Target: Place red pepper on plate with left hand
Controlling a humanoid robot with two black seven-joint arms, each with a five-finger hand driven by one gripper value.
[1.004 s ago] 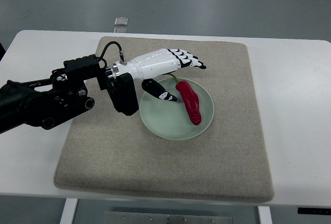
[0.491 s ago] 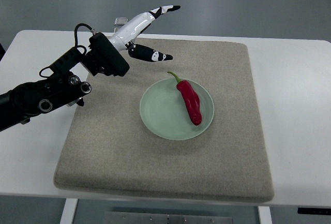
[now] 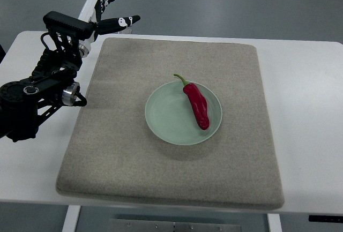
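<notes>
A red pepper [image 3: 197,105] with a green stem lies on the right half of a pale green plate [image 3: 166,117] in the middle of a beige mat [image 3: 123,151]. My left hand [image 3: 107,4] is raised at the upper left, beyond the mat's far left corner and well away from the plate. Its white and black fingers are spread and hold nothing. The black left arm [image 3: 37,95] comes in from the left edge over the white table [image 3: 305,109]. The right arm is out of view.
The mat covers most of the white table. The table's far edge runs just behind the mat, with grey floor beyond. A small dark patch shows at the lower right table edge [image 3: 325,218].
My left hand has let go of the pepper and pulled back up and to the left, from over the plate to beyond the mat's corner. The pepper stays on the plate.
</notes>
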